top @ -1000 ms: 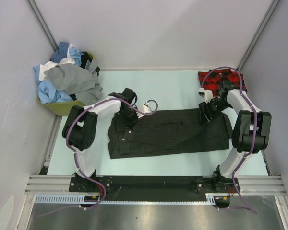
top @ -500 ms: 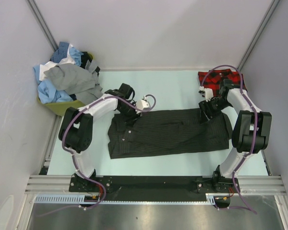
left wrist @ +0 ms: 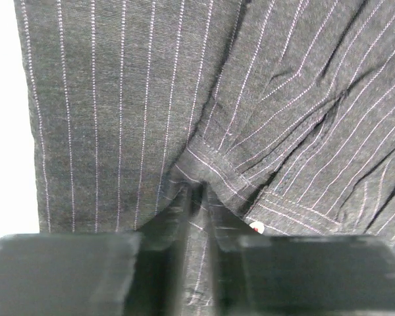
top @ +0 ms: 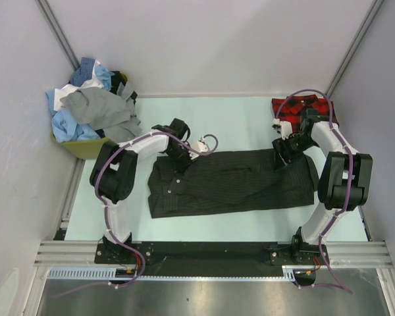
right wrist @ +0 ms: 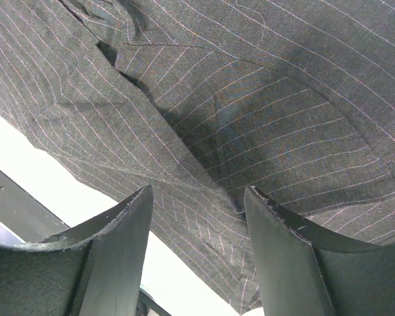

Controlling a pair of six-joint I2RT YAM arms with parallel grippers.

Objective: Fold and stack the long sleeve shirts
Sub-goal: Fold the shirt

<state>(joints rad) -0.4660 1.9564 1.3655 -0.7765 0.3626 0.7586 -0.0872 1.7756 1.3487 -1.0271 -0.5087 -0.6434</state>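
While the top view has both arms down on the dark charcoal pinstriped cloth shirt (top: 237, 181), we read it as lying flat, stretched left to right across the middle of the pale green table (top: 237, 118). The left gripper (top: 180, 160) is on its far-left edge and the right gripper (top: 283, 155) on its far-right edge. The folded red-and-black plaid shirt (top: 288, 110) sits at the far-right corner, just beyond the right arm. A loose heap of blue, white and grey shirts (top: 85, 108) fills the olive-yellow bin (top: 85, 149) at the table's far-left corner.

Left wrist view: the left gripper (left wrist: 197, 194) has its black fingers (left wrist: 174, 220) nearly pressed together, pinching a raised fold of charcoal shirt (left wrist: 118, 99) at a stitched seam. Cloth bunches into the narrow slot. We see a small pale button (left wrist: 255, 227) just right of the fingers. A bright table strip shows along the left.

Right wrist view: the right gripper (right wrist: 199, 197) is spread wide, with nothing between the fingers (right wrist: 118, 237). The charcoal shirt (right wrist: 283, 79) is wrinkled beneath them, and its edge runs diagonally past the fingertips. We can't tell whether the tips touch the cloth.
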